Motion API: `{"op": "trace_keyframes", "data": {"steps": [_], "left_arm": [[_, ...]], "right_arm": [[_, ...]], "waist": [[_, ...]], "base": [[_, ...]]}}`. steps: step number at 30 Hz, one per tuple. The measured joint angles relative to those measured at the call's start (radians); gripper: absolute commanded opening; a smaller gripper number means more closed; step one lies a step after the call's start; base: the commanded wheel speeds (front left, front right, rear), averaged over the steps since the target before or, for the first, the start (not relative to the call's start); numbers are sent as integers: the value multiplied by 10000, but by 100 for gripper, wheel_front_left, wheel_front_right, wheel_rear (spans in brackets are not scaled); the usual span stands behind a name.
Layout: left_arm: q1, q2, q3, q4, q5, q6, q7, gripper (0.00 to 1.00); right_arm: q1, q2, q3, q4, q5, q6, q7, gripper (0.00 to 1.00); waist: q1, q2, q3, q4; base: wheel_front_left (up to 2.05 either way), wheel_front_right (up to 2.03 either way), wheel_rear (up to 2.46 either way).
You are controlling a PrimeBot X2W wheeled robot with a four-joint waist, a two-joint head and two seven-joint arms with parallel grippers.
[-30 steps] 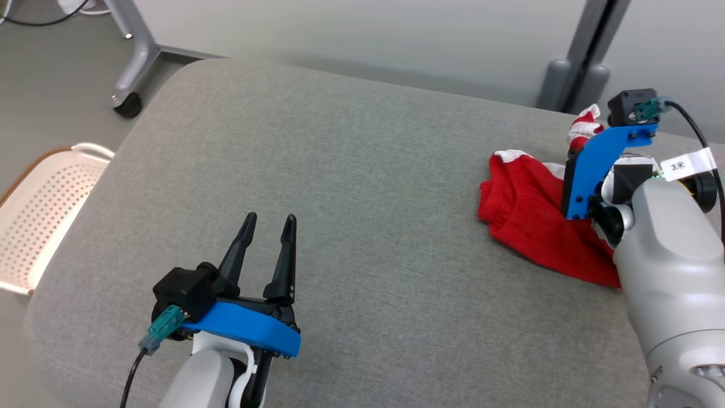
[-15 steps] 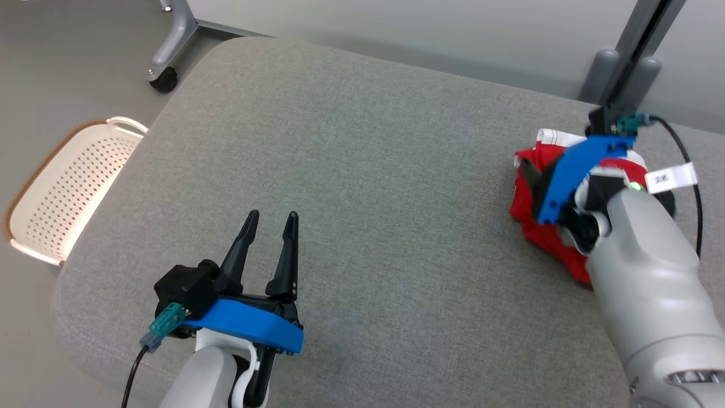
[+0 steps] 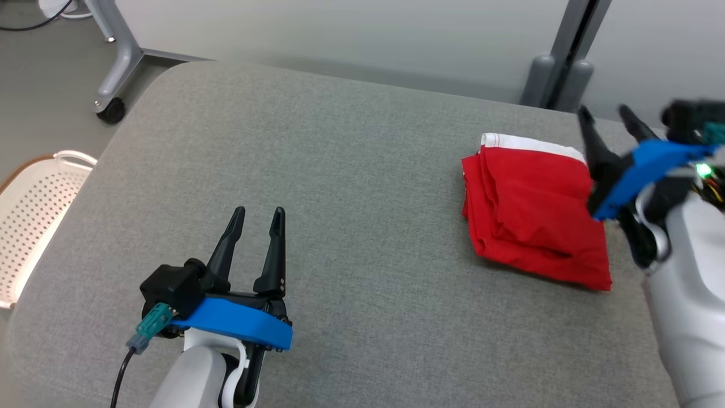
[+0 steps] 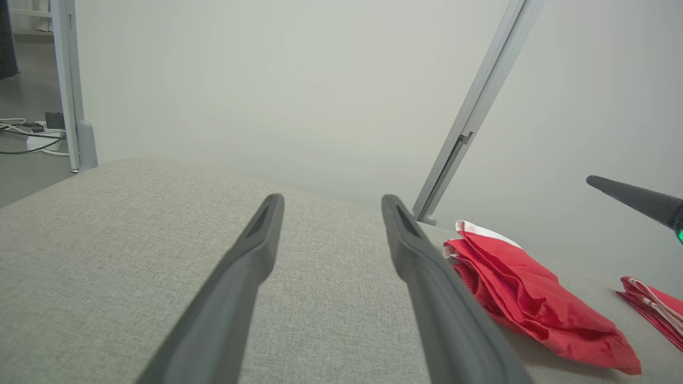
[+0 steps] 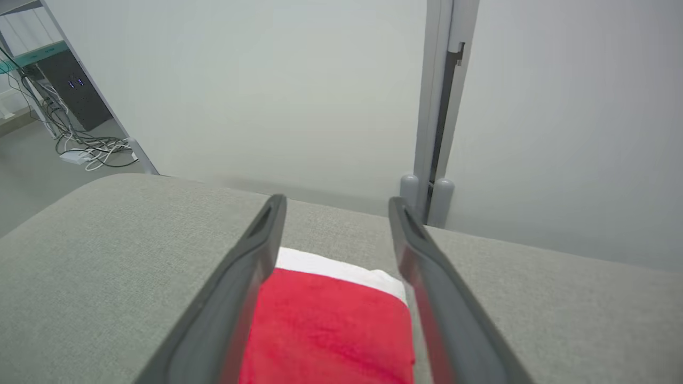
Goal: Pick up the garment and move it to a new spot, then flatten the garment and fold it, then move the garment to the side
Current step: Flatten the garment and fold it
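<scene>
A red folded garment with a white band along its far edge [image 3: 532, 221] lies flat on the right part of a grey fabric-covered cushion [image 3: 351, 170], its folded layers stacked along its left side. In the left wrist view the same garment [image 4: 523, 298] rests as a low wedge on the cushion [image 4: 106, 256]. A second piece of red cloth with a white cord [image 4: 653, 314] lies apart from it at the lower right edge of that view. The right gripper [image 3: 604, 110], blurred in the head view, sits at the garment's right edge with its two dark fingers pointing up the picture. Its jaws stand wide with nothing between them. One of its fingers [image 4: 629, 200] shows in the left wrist view, raised above the cushion. The right wrist view looks along the right gripper [image 5: 336, 201] with the garment [image 5: 331, 325] lying below, framed between the spread fingers, white band farthest away. The left gripper [image 3: 257, 211] is at the lower left of the cushion, well apart from the garment. Its jaws are wide too and hold nothing, as the left wrist view of this gripper [image 4: 332, 200] confirms. A white perforated plastic basket [image 3: 34, 226] stands on the floor beside the cushion's left edge. A grey upright post [image 3: 558, 79] rises behind the cushion's far side.
</scene>
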Motion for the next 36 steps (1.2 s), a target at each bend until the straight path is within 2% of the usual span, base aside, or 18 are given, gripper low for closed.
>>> {"op": "trace_keyframes", "data": {"steps": [5, 10, 14, 21, 27, 36], "left_arm": [[171, 81, 121, 31, 33, 0, 0, 100], [481, 261, 502, 27, 226, 0, 0, 100], [862, 416, 882, 0, 502, 6, 0, 100], [1951, 462, 1893, -318, 802, 128, 0, 100], [2746, 337, 2531, -671, 1091, 153, 0, 100], [3025, 244, 2472, -633, 1440, 96, 0, 100]], "right_arm": [[1662, -121, -1262, -1007, -752, 0, -725, 100], [3377, 525, -1908, -2378, -1197, 2, -1273, 100], [4580, 1030, -1722, -3450, -1254, 0, -1352, 100], [5908, 1375, -1206, -4782, -995, 2, -1024, 100], [6541, 1446, -1028, -5329, -767, 0, -683, 100], [6924, 1498, -853, -5538, -637, 2, -426, 100]], "waist": [[-2, -1, -216, -307], [-1, 0, -455, -783], [-2, 0, -665, -1276], [-1, -1, -1117, -2196], [-2, -1, -1594, -2781], [-1, 0, -1906, -3120]], "base": [[0, 0, 0], [0, 0, 0], [0, 0, 0], [0, 0, 0], [0, 0, 0], [0, 0, 0]]}}
